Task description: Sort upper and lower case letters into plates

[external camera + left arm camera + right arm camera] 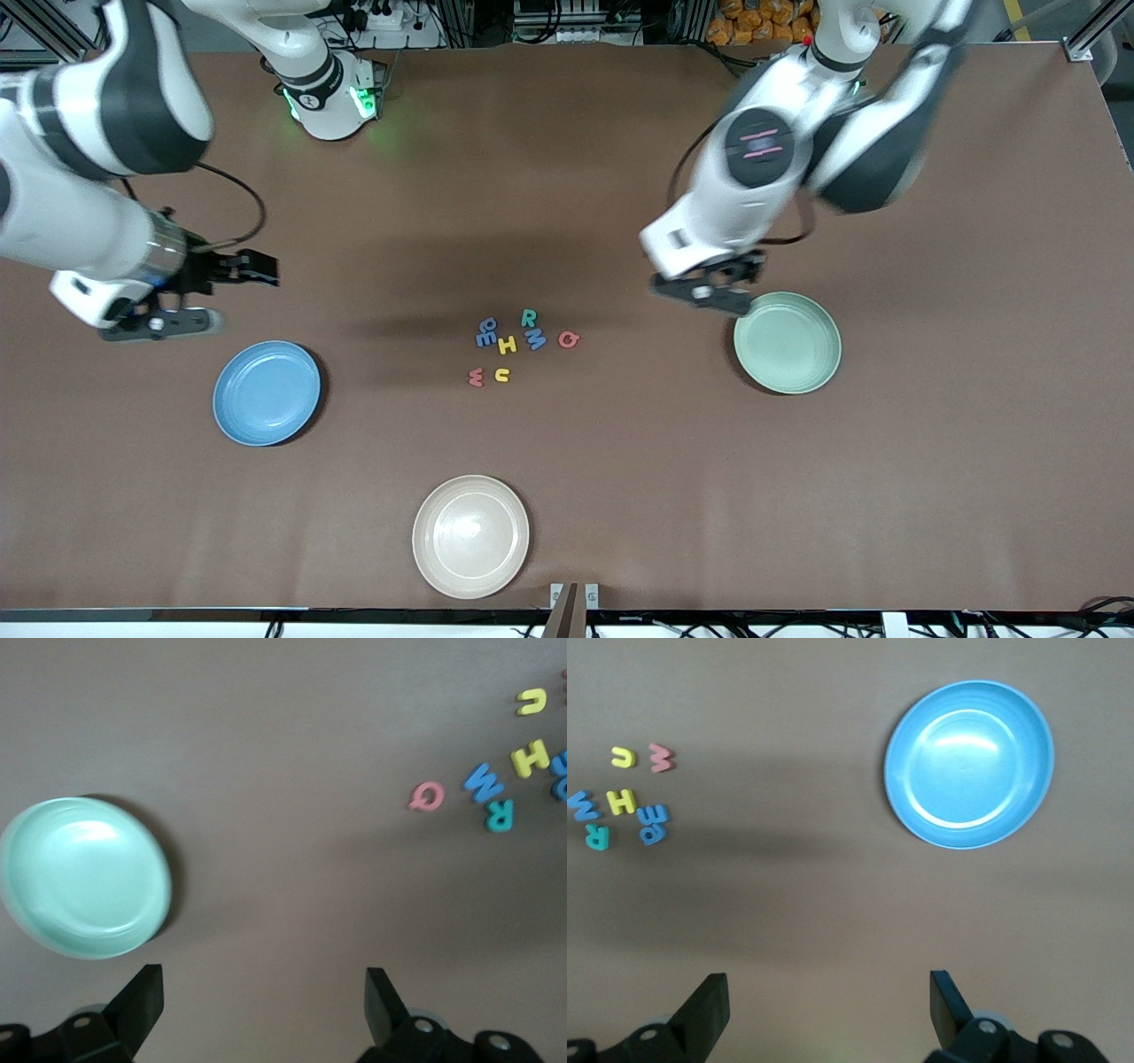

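Observation:
Several small letters (pixel 523 346) lie clustered mid-table: teal R (pixel 529 318), blue M (pixel 535 338), pink Q (pixel 569 339), yellow H (pixel 507 345), pink w (pixel 476 377), yellow u (pixel 502 375). The blue plate (pixel 266 392) sits toward the right arm's end, the mint green plate (pixel 787 342) toward the left arm's end; both hold nothing. My left gripper (pixel 709 288) hangs open over bare table beside the mint plate (pixel 84 877). My right gripper (pixel 221 292) hangs open over bare table beside the blue plate (pixel 969 764). Nothing is between either pair of fingers.
A cream-beige plate (pixel 470 536) sits near the table's front edge, nearer the camera than the letters. The brown table (pixel 620 461) stretches bare between the plates and the letter cluster.

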`<state>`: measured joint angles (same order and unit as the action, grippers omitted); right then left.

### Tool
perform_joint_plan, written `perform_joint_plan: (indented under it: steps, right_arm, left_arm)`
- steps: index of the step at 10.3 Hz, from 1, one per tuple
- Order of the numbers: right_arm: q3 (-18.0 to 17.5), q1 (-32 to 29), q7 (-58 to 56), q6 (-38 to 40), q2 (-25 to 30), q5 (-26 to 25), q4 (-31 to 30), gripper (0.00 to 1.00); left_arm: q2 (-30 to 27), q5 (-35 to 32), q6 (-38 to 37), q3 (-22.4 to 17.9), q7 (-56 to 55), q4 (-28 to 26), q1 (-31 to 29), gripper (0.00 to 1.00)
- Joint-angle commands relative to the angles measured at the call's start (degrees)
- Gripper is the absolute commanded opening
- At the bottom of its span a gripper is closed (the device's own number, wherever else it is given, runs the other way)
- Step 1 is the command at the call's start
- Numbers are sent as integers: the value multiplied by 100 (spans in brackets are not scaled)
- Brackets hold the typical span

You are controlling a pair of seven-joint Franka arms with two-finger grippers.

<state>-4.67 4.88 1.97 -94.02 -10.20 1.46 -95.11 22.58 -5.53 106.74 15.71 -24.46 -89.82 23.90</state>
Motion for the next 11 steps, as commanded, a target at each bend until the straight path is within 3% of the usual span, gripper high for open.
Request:
perform_joint_plan:
  steps: [1,4,5,6,8,10,11]
  right_arm:
    - [27,-5,49,-72,-393,21,106,100]
    - [27,-49,276,-518,-851,21,106,100]
    - [27,-40,469,-712,-948,21,106,100]
    - [27,-31,593,-914,-1045,21,106,100]
    - [27,-74,891,-1572,-1430,169,106,100]
    - [36,-136,1085,-1680,-1564,643,132,100]
    - [36,-84,1103,-1689,-1816,627,368,100]
  left_arm:
    - [771,-509,695,-50,-410,290,412,100]
    - [1676,-659,1803,-76,-253,657,605,100]
    - [1940,-1017,1980,-77,-209,790,746,100]
    - [2047,-1342,2078,-68,-200,782,852,100]
    - [2205,-1380,2087,-68,-199,791,1010,100]
    - [2373,-1416,2175,-85,-200,791,1178,100]
    - [2452,-1416,2254,-85,-200,782,1178,100]
